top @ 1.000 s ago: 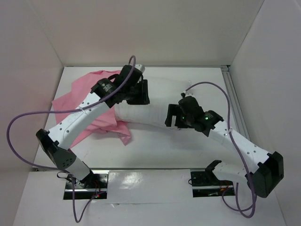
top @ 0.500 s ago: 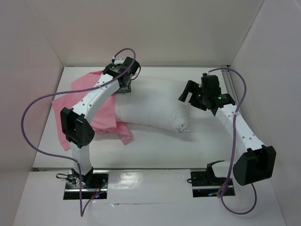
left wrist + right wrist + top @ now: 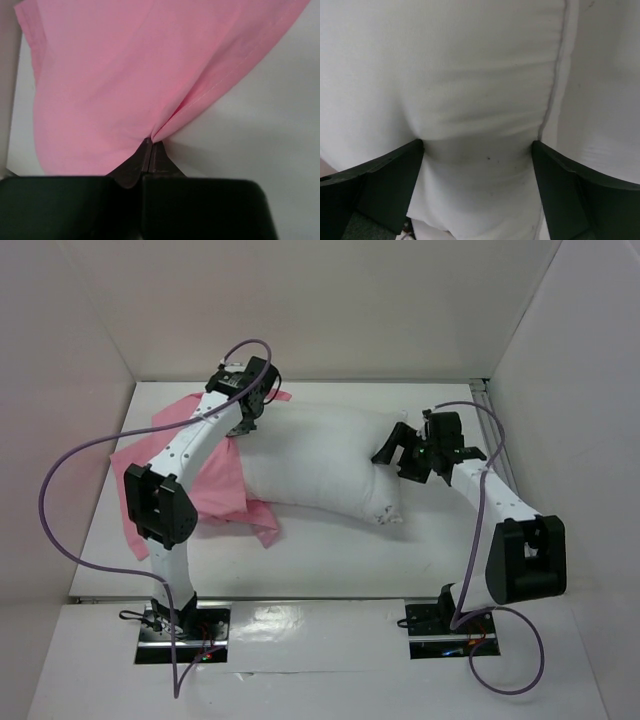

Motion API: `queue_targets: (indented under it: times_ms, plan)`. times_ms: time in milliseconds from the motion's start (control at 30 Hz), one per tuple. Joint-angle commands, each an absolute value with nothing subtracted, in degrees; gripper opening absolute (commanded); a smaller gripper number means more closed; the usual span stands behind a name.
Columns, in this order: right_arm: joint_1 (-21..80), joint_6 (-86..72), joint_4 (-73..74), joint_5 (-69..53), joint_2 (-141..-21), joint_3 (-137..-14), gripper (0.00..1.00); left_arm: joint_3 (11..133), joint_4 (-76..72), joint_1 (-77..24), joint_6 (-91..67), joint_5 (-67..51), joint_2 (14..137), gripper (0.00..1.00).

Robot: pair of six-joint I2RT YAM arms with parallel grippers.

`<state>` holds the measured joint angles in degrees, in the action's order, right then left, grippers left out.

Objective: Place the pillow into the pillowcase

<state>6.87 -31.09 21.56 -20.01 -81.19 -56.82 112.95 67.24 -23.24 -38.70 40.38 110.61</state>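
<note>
Pillow [image 3: 320, 465] lies slightly bowed across the middle of the table [image 3: 330, 560], with its left end against the pillowcase [image 3: 150, 455]. The pink fabric sprawls in loose folds over the left side of the table, and a corner of it pokes out from under the pillow's near edge. Whether the pillow's end sits inside the sack or only on top of it cannot be told from above. The left gripper [image 3: 151, 145] reaches to the far left corner of the pillow, and its jaws are pressed together on a small pinch of the pink satin right at a stitched hem. That hold probably serves to lift or anchor one lip of the opening so the sack does not slide away. The right gripper [image 3: 477, 155] is spread wide at the pillow's right end, one finger on each side of a soft bulge beside the seam, straddling it without squeezing. It appears set to close on that end and drive the pillow leftward toward the held fabric.
</note>
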Motion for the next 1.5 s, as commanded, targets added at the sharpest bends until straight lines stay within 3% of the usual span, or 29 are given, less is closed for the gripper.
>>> queue_targets:
  times_ms: [0, 33, 67, 100, 133, 167, 267, 400, 500, 567, 800, 1200, 1333, 1467]
  plan:
    - [8.4, -34.3, 9.3, -29.8, -83.3, -53.3, 0.93, 115.9, 66.9, -23.2, -36.0, 35.3, 109.0, 0.0]
    - [9.1, -34.9, 5.7, -30.4, -83.8, -53.3, 0.84, 115.9, 65.1, -23.2, -35.2, 30.9, 109.0, 0.0]
    - [10.5, -36.2, 4.1, -30.9, -84.6, -52.7, 0.67, 115.9, 64.0, -24.6, -32.8, 28.4, 109.0, 0.0]
    - [11.4, -37.0, 2.5, -32.2, -84.6, -52.7, 0.47, 115.9, 62.2, -25.8, -31.6, 26.1, 108.5, 0.0]
    - [12.2, -37.8, 1.1, -32.2, -85.2, -53.8, 0.09, 115.9, 60.4, -27.1, -30.5, 23.2, 108.5, 0.0]
    - [12.9, -37.8, 0.4, -32.2, -85.3, -57.0, 0.0, 117.0, 56.8, -28.5, -29.3, 14.2, 107.8, 0.0]
    - [14.3, -39.2, 0.4, -32.2, -85.3, -64.6, 0.0, 124.9, 51.9, -34.3, -29.2, -4.6, 109.0, 0.0]
    - [14.8, -38.6, 4.8, -29.5, -80.7, -78.4, 0.0, 147.2, 51.8, -43.4, -31.6, -15.8, 114.3, 0.0]
    - [16.8, -38.6, 6.3, -25.8, -75.8, -74.6, 0.0, 137.5, 40.1, -43.5, -35.8, -23.3, 108.5, 0.0]
    - [18.3, -38.6, 6.3, -23.0, -72.5, -69.4, 0.0, 130.6, 38.6, -41.4, -35.9, -22.2, 107.4, 0.0]
    - [22.0, -45.6, 5.5, -14.9, -64.3, -44.2, 0.0, 131.3, 42.5, -38.7, -34.7, -19.1, 115.0, 0.0]
    - [25.4, -48.7, 12.3, -6.5, -54.6, -44.6, 0.0, 144.2, 44.3, -37.1, -33.6, -16.4, 120.3, 0.0]
    - [25.9, -50.6, 12.3, -3.9, -48.7, -42.5, 0.0, 143.0, 43.5, -36.6, -33.6, -16.4, 119.8, 0.0]
    - [25.9, -47.6, 13.1, -3.3, -53.2, -42.4, 0.0, 132.8, 43.5, -36.6, -33.6, -13.7, 116.9, 0.0]
